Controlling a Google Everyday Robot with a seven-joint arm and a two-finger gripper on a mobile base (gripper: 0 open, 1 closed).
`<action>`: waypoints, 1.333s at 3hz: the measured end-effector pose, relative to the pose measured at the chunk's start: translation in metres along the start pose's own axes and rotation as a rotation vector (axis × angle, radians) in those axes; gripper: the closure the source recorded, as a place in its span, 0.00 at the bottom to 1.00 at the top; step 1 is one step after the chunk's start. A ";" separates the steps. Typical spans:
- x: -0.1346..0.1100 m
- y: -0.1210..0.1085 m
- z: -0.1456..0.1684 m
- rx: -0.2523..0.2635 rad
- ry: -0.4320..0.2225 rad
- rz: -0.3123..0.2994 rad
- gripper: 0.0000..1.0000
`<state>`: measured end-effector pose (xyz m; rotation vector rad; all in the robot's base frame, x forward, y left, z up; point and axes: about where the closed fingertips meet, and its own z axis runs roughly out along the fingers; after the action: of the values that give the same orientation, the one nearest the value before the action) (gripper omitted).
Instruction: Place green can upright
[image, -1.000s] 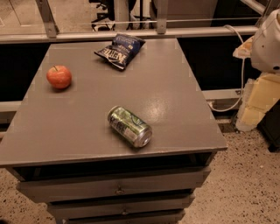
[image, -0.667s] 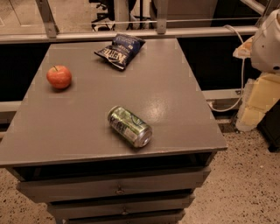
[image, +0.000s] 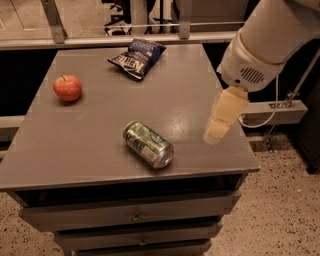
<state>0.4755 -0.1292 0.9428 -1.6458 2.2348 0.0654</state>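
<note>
End effector (image: 215, 134) hovers at right side of surface (image: 75, 150), grip state can't tell, green can (image: 148, 144) lies sideways near front edge, so prob approach step, next = line up w/ can's body.

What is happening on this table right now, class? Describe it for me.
A robot arm's tool hangs above the right side of the grey table, to the right of the green can and not touching it. The can lies on its side near the front edge, so it is not yet upright. An apple sits at the far left and a chip bag at the back.
</note>
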 end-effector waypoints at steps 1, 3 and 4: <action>-0.053 0.014 0.047 -0.073 -0.023 0.101 0.00; -0.099 0.042 0.090 -0.145 -0.017 0.231 0.00; -0.112 0.055 0.107 -0.135 0.005 0.267 0.00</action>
<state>0.4803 0.0177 0.8689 -1.4003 2.4888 0.2860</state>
